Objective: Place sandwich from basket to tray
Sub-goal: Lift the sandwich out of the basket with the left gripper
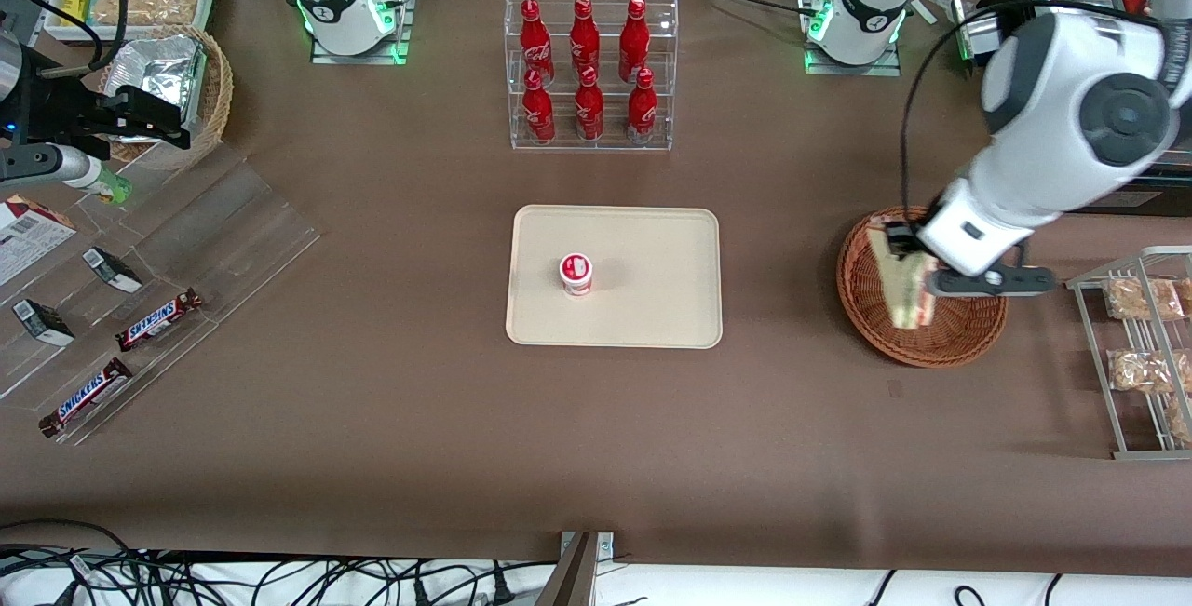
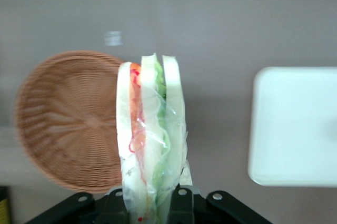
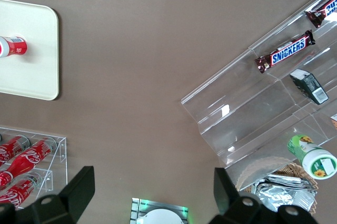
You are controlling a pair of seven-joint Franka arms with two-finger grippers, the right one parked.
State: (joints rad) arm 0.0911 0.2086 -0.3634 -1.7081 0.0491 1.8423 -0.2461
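In the front view the left arm's gripper (image 1: 917, 263) sits at the right of the frame, over the reddish-brown basket (image 1: 941, 345). Its jaws are clamped narrowly on the sandwich (image 1: 901, 282), which hangs as an upright wedge over the basket's edge nearest the tray (image 1: 652, 234). The wrist view shows the same hold: the sandwich (image 2: 152, 129) stands out from the gripper (image 2: 158, 205), pinched at its wrapped end, with the bread and filling layers edge-on. The basket (image 2: 63, 124) lies below and looks empty, so the sandwich appears lifted clear of it, and the pale tray (image 2: 295, 124) waits some way off across bare brown table.

The step in hand looks like the carry from basket to tray. Doing it well probably means keeping height until the wedge has passed the wicker rim, then travelling level toward the centre of the front frame. The grip is on a slippery clear wrap at one end only, so a smooth, unhurried sweep should keep the sandwich from swinging or sliding out.

A small red-and-white cup (image 1: 576, 274) already stands on the tray, just left of its centre in the front view. The open area nearer the basket is the safer target. Lowering until the wedge rests on the tray floor before letting go should stop it toppling against the cup or over the low rim.
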